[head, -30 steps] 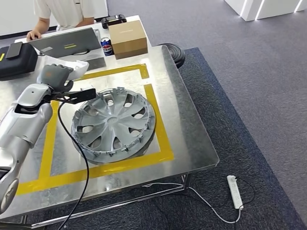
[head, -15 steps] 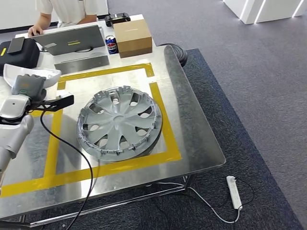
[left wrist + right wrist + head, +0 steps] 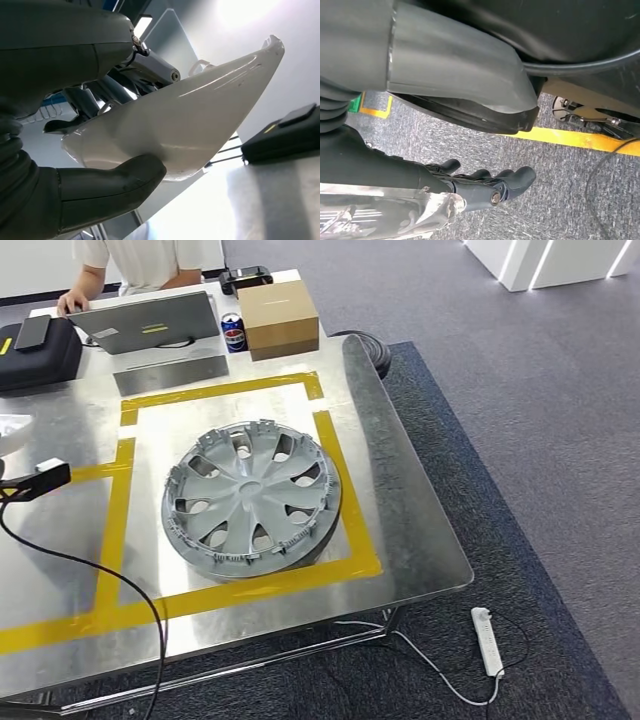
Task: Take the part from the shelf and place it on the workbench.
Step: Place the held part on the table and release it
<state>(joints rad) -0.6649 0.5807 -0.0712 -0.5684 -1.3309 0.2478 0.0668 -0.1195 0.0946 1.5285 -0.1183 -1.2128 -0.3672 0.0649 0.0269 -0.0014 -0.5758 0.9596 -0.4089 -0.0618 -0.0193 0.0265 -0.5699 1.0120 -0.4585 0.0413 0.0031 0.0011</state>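
Gripping the white part point(image 3: 181, 125), the left hand point(image 3: 94, 150) clamps it between thumb below and dark fingers point(image 3: 151, 67) above, over the metal workbench point(image 3: 407, 510). The right hand point(image 3: 486, 185) hangs over carpet, fingers extended, holding nothing. Beyond, a grey hubcap point(image 3: 249, 495) lies inside yellow tape, at 12 o'clock a cardboard box point(image 3: 277, 318).

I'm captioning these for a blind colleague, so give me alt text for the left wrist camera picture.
The robot's left hand grips a smooth white curved part, thumb under it and darker fingers over its top edge. Beyond the part lies a shiny metal workbench with a black case resting on it.
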